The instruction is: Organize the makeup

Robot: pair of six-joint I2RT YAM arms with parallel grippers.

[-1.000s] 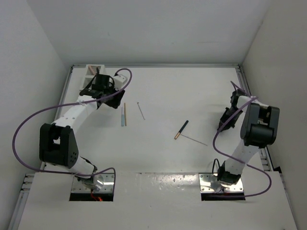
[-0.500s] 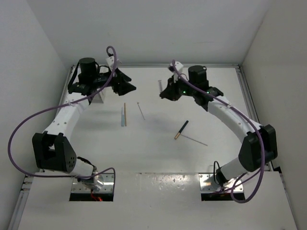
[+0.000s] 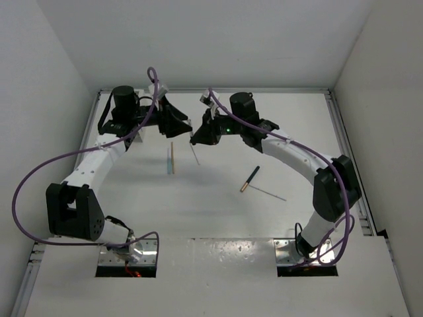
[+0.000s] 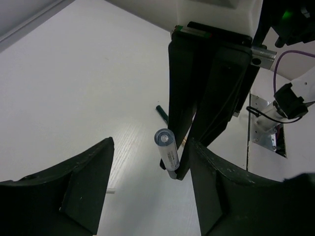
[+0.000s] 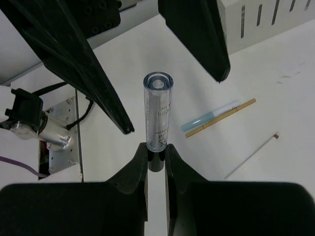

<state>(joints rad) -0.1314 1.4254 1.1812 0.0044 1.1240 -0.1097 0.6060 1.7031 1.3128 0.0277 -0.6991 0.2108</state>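
My right gripper [image 3: 195, 135] is shut on the dark lower end of a clear, printed makeup tube [image 5: 158, 115] and holds it upright in the air. The tube [image 4: 167, 149] stands between the spread fingers of my left gripper [image 3: 180, 124], which is open and not touching it. On the table lie a pale blue stick [image 3: 169, 161] and a tan stick [image 3: 172, 156] side by side. A thin silvery stick [image 3: 194, 153], a black stick with a copper tip [image 3: 250, 178] and another thin silvery stick [image 3: 268, 192] also lie there.
The white slotted rack [image 5: 266, 22] stands at the far left corner, mostly hidden behind the left arm in the top view. Both arms meet above the far left middle of the table. White walls close the table on three sides.
My right gripper has carried the tube leftward to the left gripper, and the tube now stands between the left gripper's open fingers. The left gripper shifted slightly right. The sticks on the table have not moved.
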